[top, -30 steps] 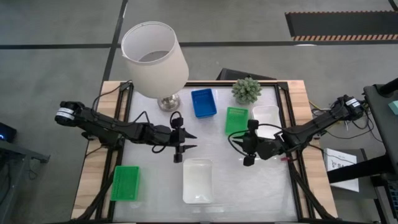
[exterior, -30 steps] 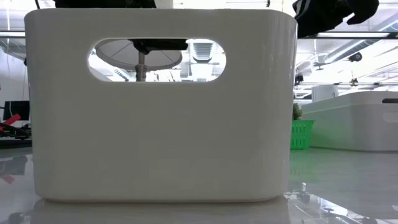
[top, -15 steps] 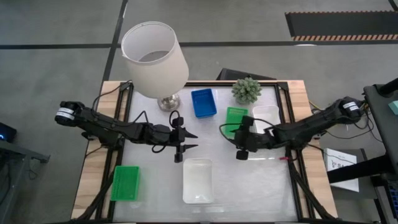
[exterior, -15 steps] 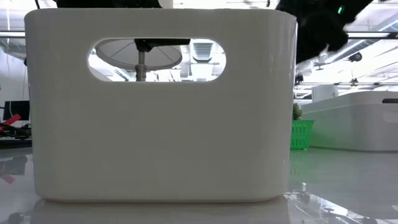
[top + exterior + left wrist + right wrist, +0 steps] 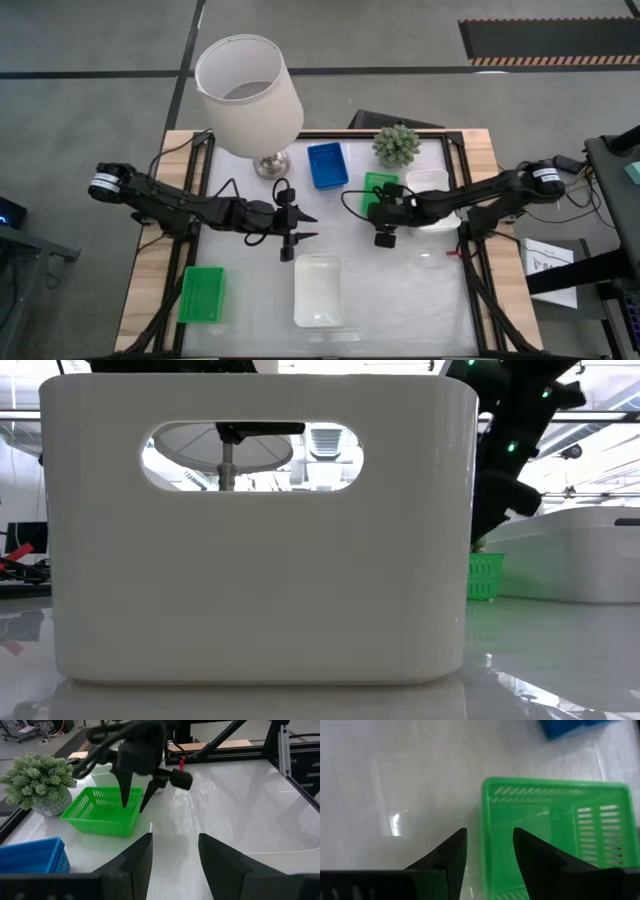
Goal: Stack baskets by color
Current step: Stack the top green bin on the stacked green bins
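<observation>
1. At the far-right part of the glass table (image 5: 250, 300), the right gripper (image 5: 381, 212) hangs with fingers spread over the near wall of a green basket (image 5: 379, 190), one finger to each side of that wall, holding nothing.
2. Beside that green basket sit a white basket (image 5: 428, 186), a potted plant (image 5: 397, 145) and a blue basket (image 5: 327, 165).
3. Near mid-table, the left gripper (image 5: 296, 229) waits with fingers parted and empty, close to a lamp (image 5: 248, 95).
4. Along the near edge lie a second green basket (image 5: 202, 294) at left and a second white basket (image 5: 318, 290) at centre, well apart.
</observation>
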Robot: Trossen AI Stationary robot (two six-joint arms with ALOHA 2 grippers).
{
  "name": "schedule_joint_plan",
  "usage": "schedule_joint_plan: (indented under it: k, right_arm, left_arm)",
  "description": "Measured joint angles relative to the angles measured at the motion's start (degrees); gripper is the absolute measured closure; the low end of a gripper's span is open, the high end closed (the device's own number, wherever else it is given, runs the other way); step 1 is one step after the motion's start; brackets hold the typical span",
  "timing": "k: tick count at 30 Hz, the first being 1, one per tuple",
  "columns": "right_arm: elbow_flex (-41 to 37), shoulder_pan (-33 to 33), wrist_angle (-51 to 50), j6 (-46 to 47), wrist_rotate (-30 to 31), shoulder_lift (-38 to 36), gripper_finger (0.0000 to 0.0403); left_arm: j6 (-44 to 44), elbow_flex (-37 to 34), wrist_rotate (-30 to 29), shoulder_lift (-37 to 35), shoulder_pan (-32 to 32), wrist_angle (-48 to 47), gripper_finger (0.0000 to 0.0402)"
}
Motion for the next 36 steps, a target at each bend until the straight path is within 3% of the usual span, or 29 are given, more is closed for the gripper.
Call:
schedule_joint_plan:
  k: [5,11,21,25,32,36]
  right_arm:
    - [0.0,-0.9,0.4,-1.0,0.0,3.4,0.0284]
    - [0.0,-0.9,1.1,-2.2,0.0,5.1,0.0380]
    - [3.9,1.8,-0.1,-5.7,-0.5,2.0,0.0394]
    - [7.4,3.4,-0.2,-10.5,-7.0,0.5,0.0394]
    - [14.2,3.5,0.3,-21.2,-21.6,-0.2,0.0394]
    - [17.4,3.5,0.6,-24.0,-25.1,0.2,0.0394]
  left_arm:
    - [0.0,0.0,0.0,0.0,0.0,-0.1,0.0258]
    - [0.1,0.0,0.0,0.0,0.0,0.0,0.0258]
    - [1.2,0.0,0.0,0.0,0.0,0.1,0.0258]
    - [4.7,0.2,0.0,0.0,0.0,0.6,0.0258]
    - [19.5,0.5,4.3,0.0,0.0,9.1,0.0258]
    - [23.8,0.4,6.8,0.7,0.0,11.8,0.0258]
